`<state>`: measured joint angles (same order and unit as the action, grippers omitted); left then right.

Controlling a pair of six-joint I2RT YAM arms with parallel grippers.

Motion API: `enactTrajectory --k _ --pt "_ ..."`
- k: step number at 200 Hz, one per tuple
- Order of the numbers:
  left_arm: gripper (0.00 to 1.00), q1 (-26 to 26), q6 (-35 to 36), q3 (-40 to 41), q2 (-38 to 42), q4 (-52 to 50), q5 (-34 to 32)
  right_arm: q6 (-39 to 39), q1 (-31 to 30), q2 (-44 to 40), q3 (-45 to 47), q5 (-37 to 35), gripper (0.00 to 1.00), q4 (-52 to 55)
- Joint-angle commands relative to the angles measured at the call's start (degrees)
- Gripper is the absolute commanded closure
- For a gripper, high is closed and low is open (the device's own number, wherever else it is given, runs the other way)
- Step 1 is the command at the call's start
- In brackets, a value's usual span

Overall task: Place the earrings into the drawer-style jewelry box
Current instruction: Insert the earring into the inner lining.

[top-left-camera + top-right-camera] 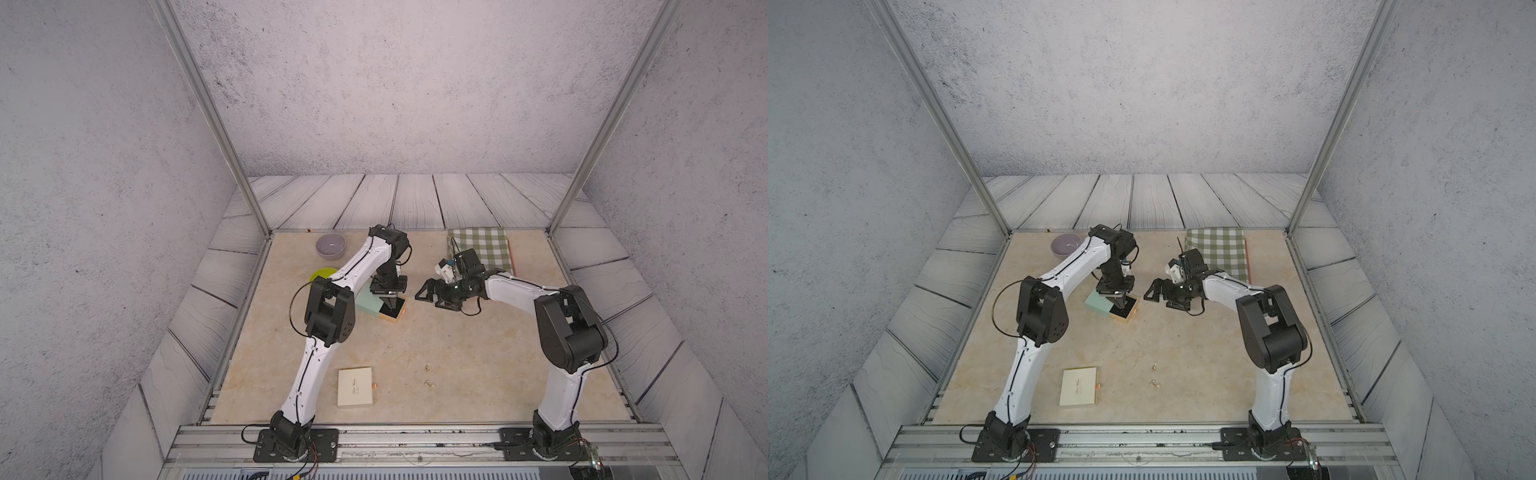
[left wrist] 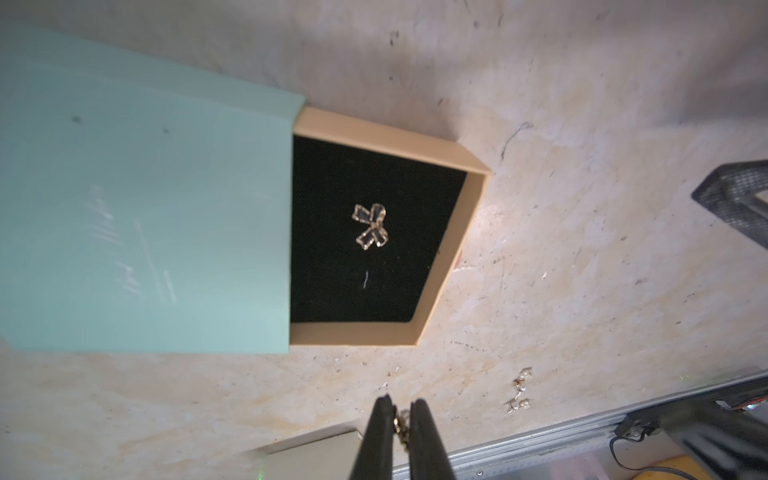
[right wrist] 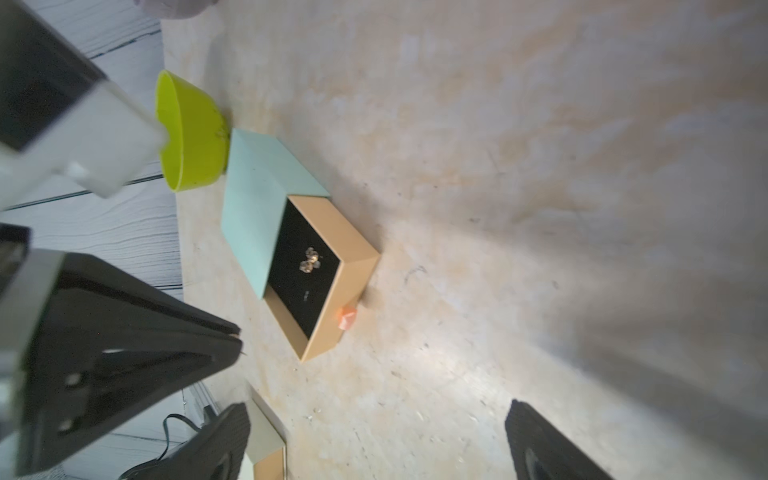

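Overhead, in both top views, the left gripper is hanging closed over the jewelry box, while the right gripper is standing wide open and empty beside it. Two loose earrings are glinting near the bench's front. Through the left wrist view, a gold bow-shaped earring is lying on the drawer's black lining, and the closed fingers are pinching a small gold piece. Through the right wrist view, the drawer is sitting pulled out of its mint sleeve.

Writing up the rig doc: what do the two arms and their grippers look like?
Both arms: white link shells with black joint housings, thin black cables along the links looping free at the elbows, black base plates bolted to an aluminium rail. The left gripper has slim, smooth black fingers. The right gripper is black with triangular open-frame fingers; its pads are ridged. A white camera block sits at each wrist.
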<state>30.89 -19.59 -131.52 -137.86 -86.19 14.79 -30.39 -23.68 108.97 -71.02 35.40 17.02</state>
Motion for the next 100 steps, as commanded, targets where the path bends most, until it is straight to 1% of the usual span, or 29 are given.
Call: enactTrajectory --k 1,49,76,81,100 --pt "1.0 0.2 -0.8 -3.2 -2.5 -4.3 -4.8 2.8 -0.1 -2.1 0.7 -2.3 0.01 3.5" --pt "1.0 1.9 -1.4 -6.3 -4.7 -5.9 -11.5 3.0 -0.1 -2.8 2.3 -1.8 0.01 3.4" --pt "1.0 2.8 -1.7 -7.6 -5.0 -6.1 -12.0 3.1 0.0 -2.8 2.5 -1.6 0.01 3.4" --pt "1.0 2.9 -1.7 -7.9 -6.6 -6.1 -12.3 3.1 -0.1 -2.6 2.5 -1.6 0.01 3.3" --pt "1.0 3.7 -1.8 -8.9 -7.3 -6.4 -13.6 3.0 -0.1 -2.1 2.3 -1.2 0.01 3.1"
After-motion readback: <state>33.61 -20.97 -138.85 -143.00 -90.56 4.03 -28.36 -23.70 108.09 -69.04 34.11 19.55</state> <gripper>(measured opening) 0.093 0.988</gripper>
